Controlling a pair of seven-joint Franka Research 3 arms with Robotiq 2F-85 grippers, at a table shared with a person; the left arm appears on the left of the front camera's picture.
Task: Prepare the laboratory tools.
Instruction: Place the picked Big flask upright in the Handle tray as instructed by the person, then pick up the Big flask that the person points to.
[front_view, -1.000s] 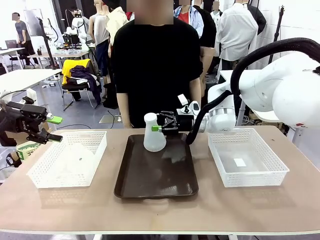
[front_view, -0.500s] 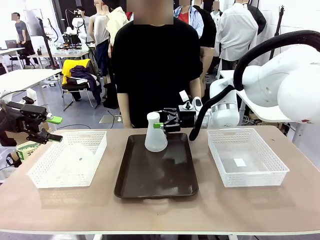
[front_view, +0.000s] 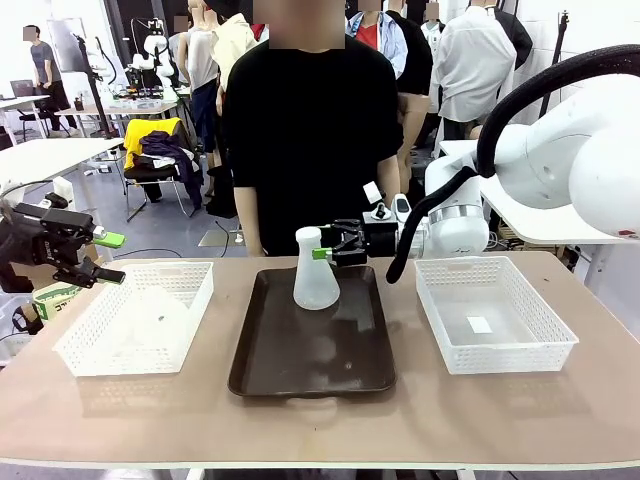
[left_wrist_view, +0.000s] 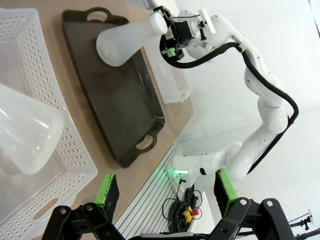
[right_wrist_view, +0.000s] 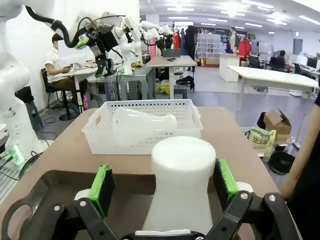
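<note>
**Both pincers spread, one flask between my right pads**

My right pincer reaches in over the far end of the tray. It is spread wide, with its green pads standing on either side of the neck of the upright flask. On one side I can see a clear gap between pad and neck. On the other side the pad sits so close that I cannot tell whether it touches.

That flask is frosted, milky-white plastic or glass. It is a cone with a broad round base, narrowing to a short cylindrical neck with a smooth, rounded lip. It stands at the far end of the tray, just in front of the person in black.

The tray is dark brown, rectangular and slightly glossy, with rounded corners, a raised rim and a handle slot.

My left pincer is also spread and holds nothing. It hangs by the outer edge of the left basket.

The second flask, of the same translucent white and conical shape, lies on its side in that basket. The basket is white lattice plastic, and a matching basket sits to the right of the tray. All three rest on the pale brown, matte tabletop.
</note>
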